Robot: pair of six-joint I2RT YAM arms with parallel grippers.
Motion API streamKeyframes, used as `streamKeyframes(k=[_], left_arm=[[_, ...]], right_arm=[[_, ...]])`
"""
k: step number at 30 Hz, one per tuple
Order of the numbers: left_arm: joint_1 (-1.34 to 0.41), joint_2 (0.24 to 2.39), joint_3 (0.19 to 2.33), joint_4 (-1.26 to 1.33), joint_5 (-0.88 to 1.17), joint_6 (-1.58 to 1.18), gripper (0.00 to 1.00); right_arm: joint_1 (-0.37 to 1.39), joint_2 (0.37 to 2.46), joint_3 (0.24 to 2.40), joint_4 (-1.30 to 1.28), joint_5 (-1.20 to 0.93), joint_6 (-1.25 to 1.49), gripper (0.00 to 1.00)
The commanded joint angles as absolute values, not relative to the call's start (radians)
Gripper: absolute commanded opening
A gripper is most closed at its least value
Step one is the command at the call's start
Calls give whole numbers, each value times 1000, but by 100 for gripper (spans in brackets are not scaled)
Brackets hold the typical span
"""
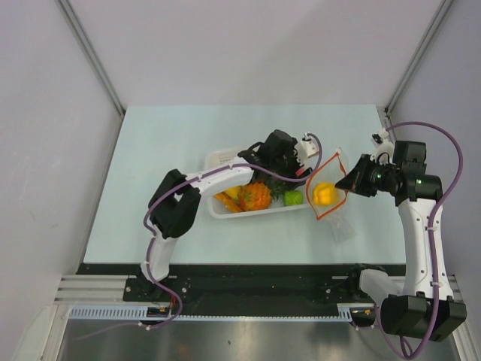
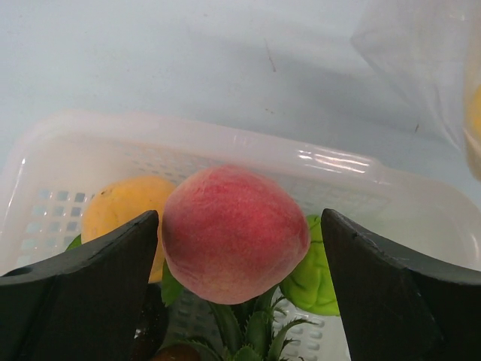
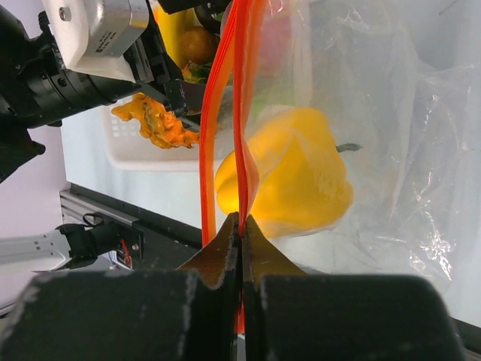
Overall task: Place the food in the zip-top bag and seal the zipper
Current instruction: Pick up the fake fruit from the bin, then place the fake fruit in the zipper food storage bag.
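Observation:
The food lies in a white perforated basket (image 1: 218, 159): an orange pineapple (image 1: 254, 197), a green fruit (image 1: 293, 197) and others. My left gripper (image 2: 240, 216) hangs over the basket, open, its fingers straddling a red peach (image 2: 233, 233) with small gaps on both sides. Behind the peach are a yellow-orange fruit (image 2: 124, 203) and the green fruit (image 2: 319, 274). The zip-top bag (image 1: 338, 218) stands right of the basket with a yellow pepper (image 3: 293, 180) inside. My right gripper (image 3: 241, 222) is shut on one side of the red-orange zipper (image 3: 240, 113), and the mouth gapes toward the basket.
Pineapple leaves (image 2: 248, 331) stick up under the peach. The basket rim (image 2: 225, 139) runs just beyond the left fingers. The left wrist housing (image 3: 90, 45) stands close to the bag's mouth. Grey walls enclose the table at the back and both sides.

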State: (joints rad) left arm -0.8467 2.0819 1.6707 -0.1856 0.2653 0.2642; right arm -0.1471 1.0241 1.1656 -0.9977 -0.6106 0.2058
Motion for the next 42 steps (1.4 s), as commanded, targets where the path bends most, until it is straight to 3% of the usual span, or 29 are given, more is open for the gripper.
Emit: streamKeyframes(k=[1,4,5,8,12,26,38,42], left_arm=[[-845,2071,1717,-228,261,319,93],[-845,2057,1718,-262,278,339,85],[-845,2053,1718,-277,284,345,74],[-842,2019,1723,-307,317,362,56],[-810,1942,1735,-296,385,333,43],[-839,1695,1655,-144,580,45,41],[-954,1764,1503,-6,626,-66,40],[-977,1825,1540,-46,554,-43,41]], right_arm=[[-153,1029,1177,-999,-649,213,0],[-155,1025,1170,-997,-653,213,0],[-155,1025,1170,-997,-652,213,0],[-156,1026,1170,-993,-653,213,0],[-156,1023,1167,-993,-684,213,0],[-161,1014,1051,-966,-767,213,0],[-183,1011,1049,-994,-775,166,0],[-196,1002,1048,-1014,-776,137,0]])
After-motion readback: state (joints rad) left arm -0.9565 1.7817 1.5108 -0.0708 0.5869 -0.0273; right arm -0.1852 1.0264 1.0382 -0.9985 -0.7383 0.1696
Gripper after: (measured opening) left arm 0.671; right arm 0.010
